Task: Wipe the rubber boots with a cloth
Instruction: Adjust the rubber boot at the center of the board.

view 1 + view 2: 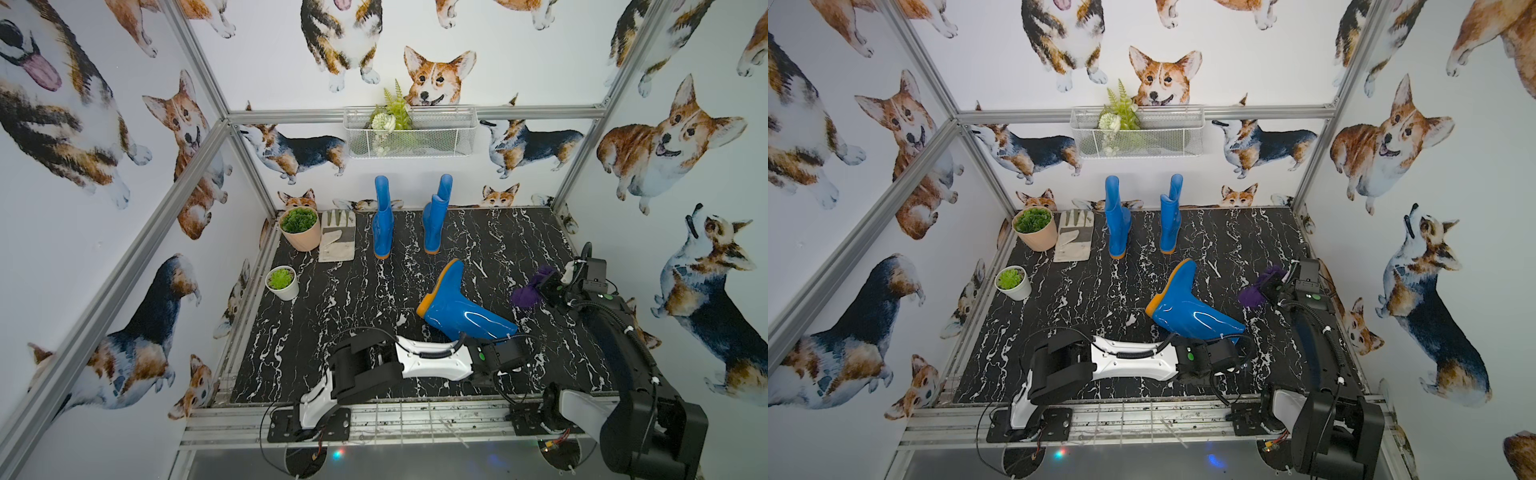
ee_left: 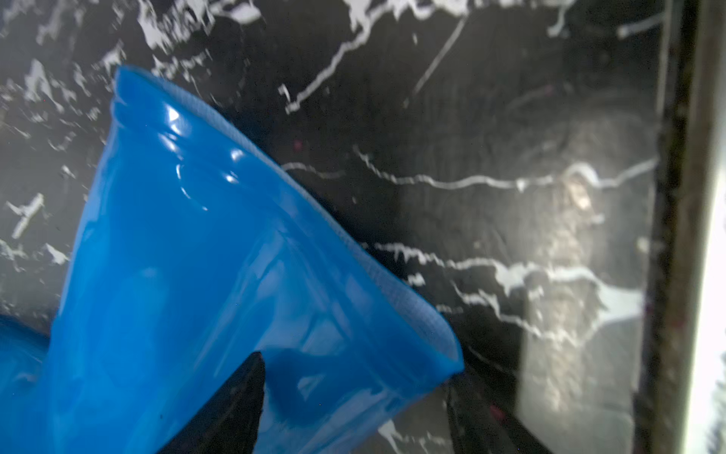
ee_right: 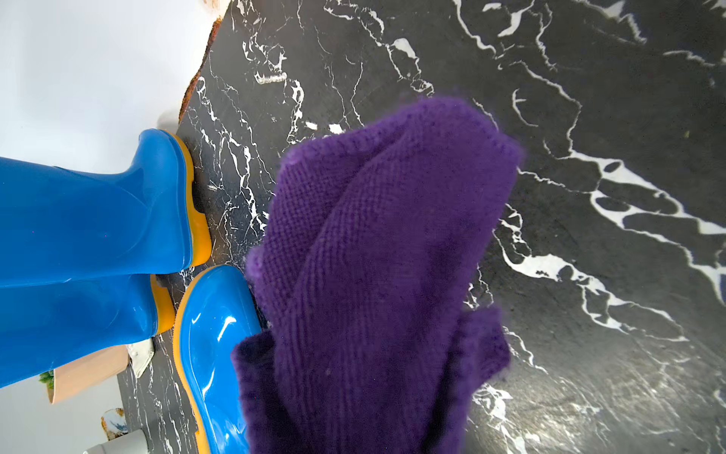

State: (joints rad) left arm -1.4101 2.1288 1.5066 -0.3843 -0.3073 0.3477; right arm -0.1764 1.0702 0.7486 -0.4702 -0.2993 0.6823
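Black marble tabletop (image 1: 332, 291), corgi-print walls (image 1: 257, 75)

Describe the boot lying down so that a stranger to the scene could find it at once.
Start at the black marble floor. In front of the upright boots by the back wall lies one boot. It alone is tipped on its side, orange sole showing.

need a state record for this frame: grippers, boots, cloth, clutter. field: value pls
left gripper: jaws either side of the tipped boot shaft near its rim, gripping it
right gripper: shut on the cloth, bunched
tipped boot: on its side mid-table, shaft toward the robot
standing boots: upright by the back wall
cloth-to-boot contact: none in both top views
clutter: glove, potted plants, back left
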